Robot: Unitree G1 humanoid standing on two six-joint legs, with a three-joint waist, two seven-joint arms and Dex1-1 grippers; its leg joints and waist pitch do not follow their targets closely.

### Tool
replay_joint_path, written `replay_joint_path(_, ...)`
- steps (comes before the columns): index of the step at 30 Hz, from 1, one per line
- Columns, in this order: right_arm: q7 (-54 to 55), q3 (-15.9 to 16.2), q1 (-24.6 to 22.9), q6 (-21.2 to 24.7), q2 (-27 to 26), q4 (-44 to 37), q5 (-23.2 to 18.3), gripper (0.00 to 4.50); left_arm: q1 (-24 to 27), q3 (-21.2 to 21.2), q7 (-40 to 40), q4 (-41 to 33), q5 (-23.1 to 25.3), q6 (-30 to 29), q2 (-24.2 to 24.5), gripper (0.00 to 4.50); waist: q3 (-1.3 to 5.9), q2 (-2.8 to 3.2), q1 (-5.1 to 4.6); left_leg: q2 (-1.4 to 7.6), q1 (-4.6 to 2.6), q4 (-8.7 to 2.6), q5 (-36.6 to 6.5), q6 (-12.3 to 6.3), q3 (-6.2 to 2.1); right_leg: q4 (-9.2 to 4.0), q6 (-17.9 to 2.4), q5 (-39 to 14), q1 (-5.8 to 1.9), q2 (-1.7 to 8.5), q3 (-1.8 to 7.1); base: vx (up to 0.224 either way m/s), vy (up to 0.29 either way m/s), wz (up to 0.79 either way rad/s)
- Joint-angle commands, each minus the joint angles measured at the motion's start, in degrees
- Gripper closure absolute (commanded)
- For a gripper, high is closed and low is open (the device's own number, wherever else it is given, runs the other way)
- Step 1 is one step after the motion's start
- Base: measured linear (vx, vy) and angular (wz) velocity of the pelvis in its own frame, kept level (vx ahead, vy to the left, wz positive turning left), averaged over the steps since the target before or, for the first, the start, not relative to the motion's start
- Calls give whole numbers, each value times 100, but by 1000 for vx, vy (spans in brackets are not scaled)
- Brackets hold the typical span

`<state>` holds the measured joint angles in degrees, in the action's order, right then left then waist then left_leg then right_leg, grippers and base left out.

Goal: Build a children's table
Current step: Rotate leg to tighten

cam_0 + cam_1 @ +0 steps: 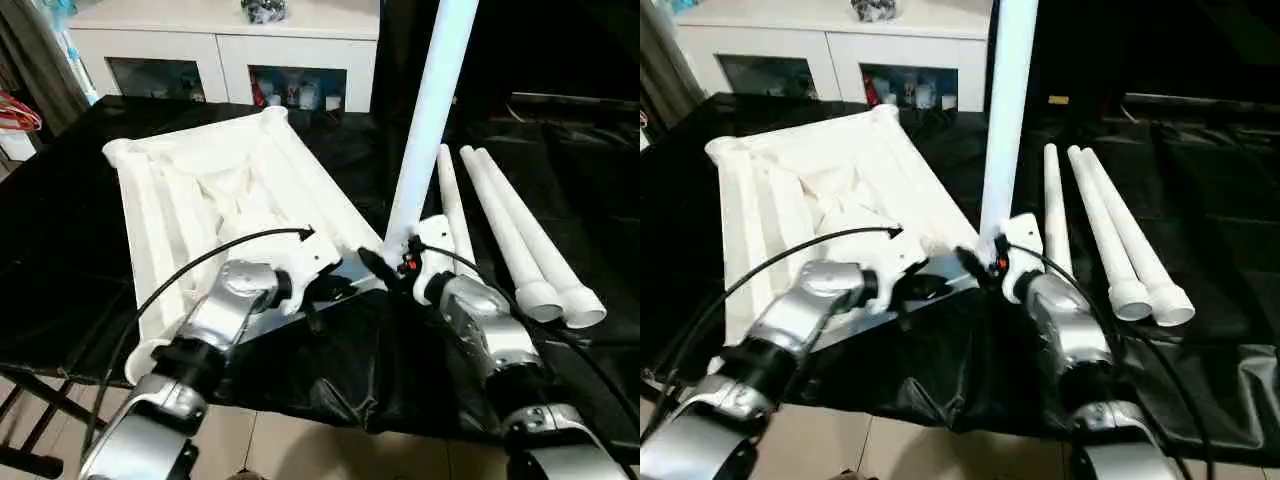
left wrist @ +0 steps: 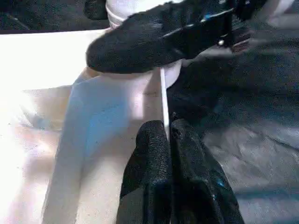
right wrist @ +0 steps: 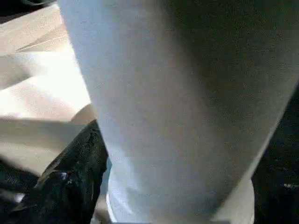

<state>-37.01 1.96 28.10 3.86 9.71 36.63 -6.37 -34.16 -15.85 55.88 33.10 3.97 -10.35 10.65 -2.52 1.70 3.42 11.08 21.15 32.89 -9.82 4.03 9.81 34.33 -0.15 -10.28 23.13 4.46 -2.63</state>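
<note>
I see the desk [image 1: 560, 150] under a black cover. On it lies the white table top [image 1: 215, 205], underside up, at the left — and three loose white legs [image 1: 505, 235] lie side by side on the right, well apart from it.

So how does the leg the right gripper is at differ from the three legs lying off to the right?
The upright leg stands on end at the tabletop's near right corner, with the right gripper at its base. The three loose legs lie flat on the black cover, side by side, with no gripper at them. All four are white tapered tubes.
</note>
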Motion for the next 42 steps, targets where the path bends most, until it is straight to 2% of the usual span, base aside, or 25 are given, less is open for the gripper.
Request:
replay_joint_path(1, -614, 504, -146, 166, -48, -90, 43, 78, 19, -364, 639, -377, -276, 262, -123, 450, 345, -49, 23, 157, -20, -342, -1231, -438, 0, -391, -1400, -780, -314, 310, 186, 0, 0, 0)
replay_joint_path(3, -1279, 700, -320, 223, 228, -415, -23, 78, 64, -407, 917, -434, -284, 283, 56, 450, 331, -55, 30, 163, -37, -359, -1364, -405, 2, -415, -1369, -1013, -298, 299, 180, 0, 0, 0)
replay_joint_path(6, -1619, 799, -415, 243, 383, -602, -76, 78, 77, -419, 1016, -451, -293, 291, 112, 450, 308, -42, 51, 186, -58, -382, -1566, -334, 4, -443, -1308, -1355, -268, 310, 195, 0, 0, 0)
replay_joint_path(7, -1857, 860, -478, 251, 494, -731, -118, 78, 87, -440, 1138, -470, -297, 282, 181, 450, 316, -62, 66, 184, -55, -386, -1570, -299, -10, -444, -1281, -1404, -290, 317, 193, 0, 0, 0)
replay_joint_path(8, -2257, 931, -556, 313, 692, -946, -213, 78, 112, -487, 1448, -528, -346, 288, 325, 450, 309, -75, 90, 187, -58, -385, -1560, -320, -5, -446, -1247, -1421, -283, 310, 198, 0, 0, 0)
replay_joint_path(9, -2455, 953, -583, 389, 771, -1036, -280, 93, 117, -513, 1577, -552, -358, 276, 388, 450, 322, -61, 117, 196, -44, -375, -1443, -372, 6, -424, -1260, -1255, -285, 307, 202, 0, 0, 0)
replay_joint_path(14, -3019, 1119, -695, 548, 1045, -1338, -376, 123, 135, -585, 1979, -651, -441, 237, 543, 450, 331, -53, 177, 200, -59, -367, -1344, -366, 9, -407, -1322, -1156, -274, 310, 193, 0, 0, 0)
replay_joint_path(16, -3204, 1200, -736, 587, 1134, -1435, -367, 154, 132, -605, 2086, -659, -451, 251, 589, 450, 333, -73, 182, 201, -45, -365, -1314, -373, 8, -395, -1342, -1070, -286, 312, 194, 0, 0, 0)
replay_joint_path(23, -3340, 1315, -842, 729, 1174, -1625, -369, 171, 123, -579, 2129, -625, -444, 239, 624, 450, 330, -86, 183, 191, -42, -368, -1313, -343, 4, -415, -1274, -1291, -285, 321, 193, 0, 0, 0)
replay_joint_path(26, -3228, 1300, -870, 745, 1108, -1628, -353, 172, 111, -518, 2006, -586, -436, 218, 572, 450, 331, -97, 181, 190, -42, -363, -1263, -359, 5, -410, -1276, -1250, -280, 320, 190, 0, 0, 0)
replay_joint_path(27, -2738, 1154, -836, 830, 876, -1460, -307, 172, 59, -393, 1621, -460, -386, 205, 424, 450, 331, -101, 175, 188, -39, -361, -1244, -344, 5, -408, -1280, -1236, -276, 325, 194, 0, 0, 0)
replay_joint_path(29, -1759, 858, -681, 790, 471, -1027, -177, 173, -37, -252, 1024, -275, -289, 258, 207, 450, 296, -100, 140, 165, -37, -387, -1409, -250, 0, -455, -1201, -1616, -250, 330, 188, 0, 0, 0)
replay_joint_path(30, -1742, 853, -678, 789, 464, -1019, -175, 173, -39, -250, 1013, -272, -287, 259, 203, 450, 297, -98, 132, 164, -47, -394, -1515, -196, -14, -469, -1148, -1824, -253, 339, 184, 0, 0, 0)
replay_joint_path(31, -736, 580, -436, 749, 39, -500, -70, 173, -151, -125, 340, -174, -187, 95, -62, 450, 287, -93, 114, 161, -78, -407, -1713, -103, -22, -513, -1031, -2198, -231, 344, 185, 0, 0, 0)
replay_joint_path(32, -736, 580, -436, 749, 39, -500, -70, 173, -151, -125, 340, -174, -187, 95, -62, 450, 270, -82, 38, 158, -59, -435, -1856, 36, -42, -511, -992, -2380, -217, 340, 183, 0, 0, 0)
replay_joint_path(33, -698, 571, -426, 750, 22, -480, -67, 173, -157, -118, 310, -171, -184, 83, -74, 450, 297, -96, 25, 149, -73, -437, -1955, 90, -70, -524, -884, -2519, -246, 337, 160, 0, 0, 0)
replay_joint_path(34, -506, 528, -373, 754, -62, -383, -51, 173, -185, -87, 157, -155, -169, 18, -136, 450, 294, -102, -7, 152, -85, -426, -1967, 35, -48, -543, -882, -2408, -219, 333, 183, 0, 0, 0)
replay_joint_path(36, -150, 498, -275, 734, -241, -207, 6, 173, -236, -22, -142, -145, -150, -141, -281, 450, 295, -102, -38, 145, -56, -432, -1890, 3, -53, -533, -942, -2246, -234, 329, 179, 0, 0, 0)
replay_joint_path(38, 135, 504, -204, 680, -396, -86, 76, 173, -279, 26, -379, -136, -129, -272, -405, 450, 301, -106, -45, 143, -64, -417, -1840, -40, -37, -532, -971, -2128, -218, 324, 190, 0, 0, 0)
replay_joint_path(40, 419, 493, -107, 560, -623, 81, 160, 117, -294, 31, -547, -161, -95, -345, -553, 450, 301, -126, -47, 136, -49, -415, -1769, -70, -32, -531, -980, -2096, -234, 322, 181, 0, 0, 0)
replay_joint_path(42, 432, 458, -76, 519, -685, 118, 165, 100, -272, -8, -493, -178, -83, -297, -578, 450, 308, -116, -43, 142, -40, -412, -1682, -114, -30, -519, -1006, -1972, -239, 319, 188, 0, 0, 0)
